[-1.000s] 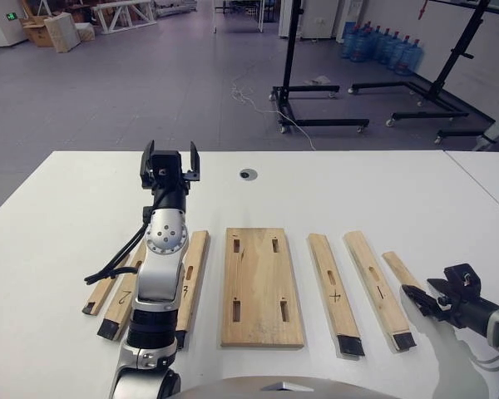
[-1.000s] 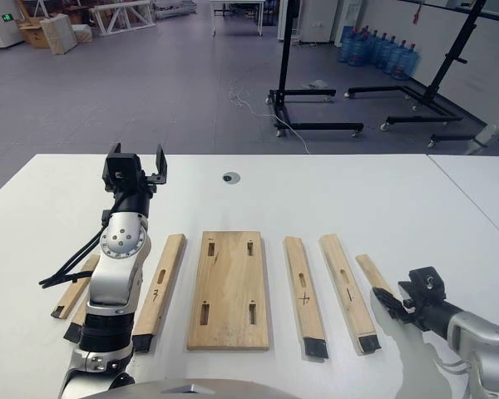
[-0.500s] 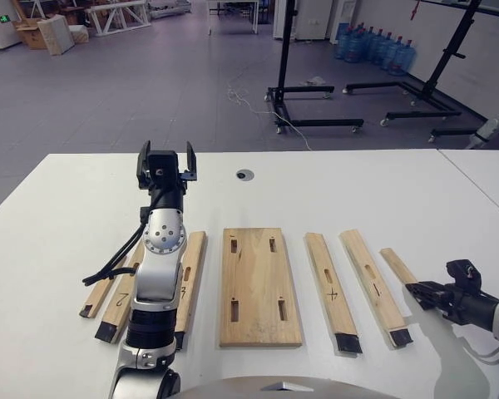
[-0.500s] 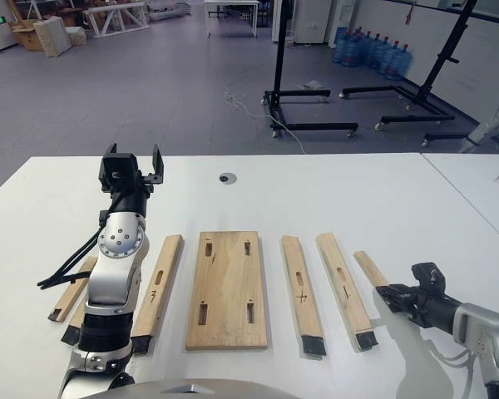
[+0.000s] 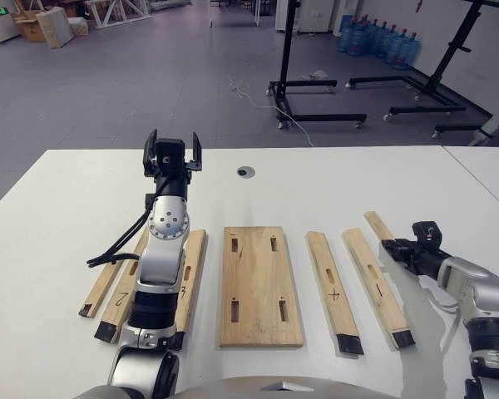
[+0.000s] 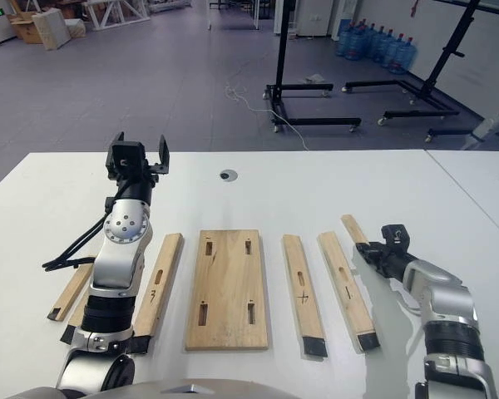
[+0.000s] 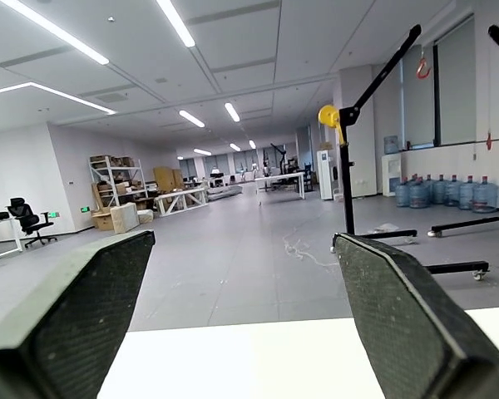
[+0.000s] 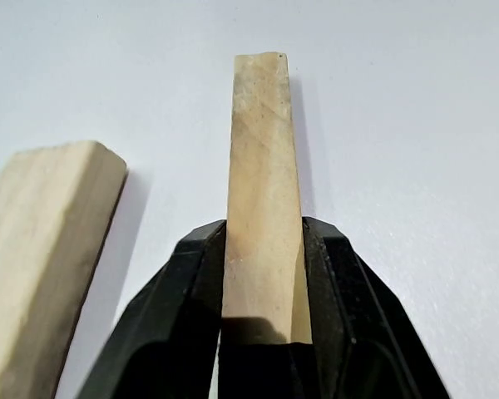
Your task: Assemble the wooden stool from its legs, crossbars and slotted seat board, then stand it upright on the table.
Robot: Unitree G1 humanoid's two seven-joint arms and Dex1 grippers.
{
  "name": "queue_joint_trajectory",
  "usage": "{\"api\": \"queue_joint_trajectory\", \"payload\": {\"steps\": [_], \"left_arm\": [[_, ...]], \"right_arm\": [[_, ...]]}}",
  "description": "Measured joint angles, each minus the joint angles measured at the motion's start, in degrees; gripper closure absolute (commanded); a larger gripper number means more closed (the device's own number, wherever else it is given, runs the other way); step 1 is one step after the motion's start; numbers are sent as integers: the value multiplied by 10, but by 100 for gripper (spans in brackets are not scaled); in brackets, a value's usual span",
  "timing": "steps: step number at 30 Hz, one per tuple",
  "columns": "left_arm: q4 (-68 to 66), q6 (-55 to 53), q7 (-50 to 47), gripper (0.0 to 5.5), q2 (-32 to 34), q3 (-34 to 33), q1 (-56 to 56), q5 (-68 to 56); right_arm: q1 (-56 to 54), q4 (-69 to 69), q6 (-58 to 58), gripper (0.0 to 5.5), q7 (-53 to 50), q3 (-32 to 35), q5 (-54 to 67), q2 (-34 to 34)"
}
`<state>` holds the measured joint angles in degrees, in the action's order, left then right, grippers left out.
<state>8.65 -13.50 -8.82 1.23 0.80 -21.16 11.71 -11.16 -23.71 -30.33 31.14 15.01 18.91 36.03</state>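
- The slotted seat board (image 5: 261, 285) lies flat at the middle of the white worktop (image 5: 333, 187), with 4 slots showing in its top face.
- Right of the board, 2 legs (image 5: 333, 289) (image 5: 377, 285) lie side by side, close but apart, their dark-tipped ends nearest the robot.
- The right tool (image 5: 391, 247) is clamped on the near end of a short crossbar (image 5: 376, 225), just beyond the outer right leg; the bar points away from the robot.
- In the right wrist view both black fingers (image 8: 183, 299) press the bar's 2 sides, and the end of the neighbouring leg (image 8: 41, 249) lies just beside it; whether the bar rests on the worktop or is lifted, I cannot tell.
- Left of the board lies another leg (image 5: 192, 270), then a further leg (image 5: 116, 301) and a thin crossbar (image 5: 95, 293), partly covered by the left arm.
- The left tool (image 5: 173, 155) is held above the far side of the worktop, fingers (image 7: 75, 316) spread wide and gripping nothing.
- A small round grommet (image 5: 245, 172) sits in the worktop near its far edge.
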Motion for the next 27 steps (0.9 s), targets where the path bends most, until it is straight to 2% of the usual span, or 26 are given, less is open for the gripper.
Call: {"api": "queue_joint_trajectory", "payload": {"steps": [9, 12, 15, 18, 19, 22, 27], "left_arm": [[-24, 10, 50, 151, 2, -10, -14, -54], [-16, -23, 83, 151, -35, -72, -18, -187], [1, -91, 124, 151, -67, -127, -18, -370], [34, -190, 178, 151, -73, -165, -19, -576], [48, -211, 188, 151, -69, -166, -21, -610], [66, -279, 194, 151, -52, -182, -44, -754], [49, -335, 172, 151, -15, -171, -61, -808]], "right_arm": [[-186, -82, 111, 421, -75, 7, -20, -51], [-202, -38, 134, 421, -77, -19, -22, -97], [-216, 33, 156, 421, -70, -62, -27, -136], [-216, 134, 174, 421, -55, -132, -42, -183], [-216, 162, 185, 421, -48, -153, -50, -193], [-218, 246, 275, 421, -17, -262, -110, -226], [-183, 271, 285, 421, -37, -290, -143, -253]]}}
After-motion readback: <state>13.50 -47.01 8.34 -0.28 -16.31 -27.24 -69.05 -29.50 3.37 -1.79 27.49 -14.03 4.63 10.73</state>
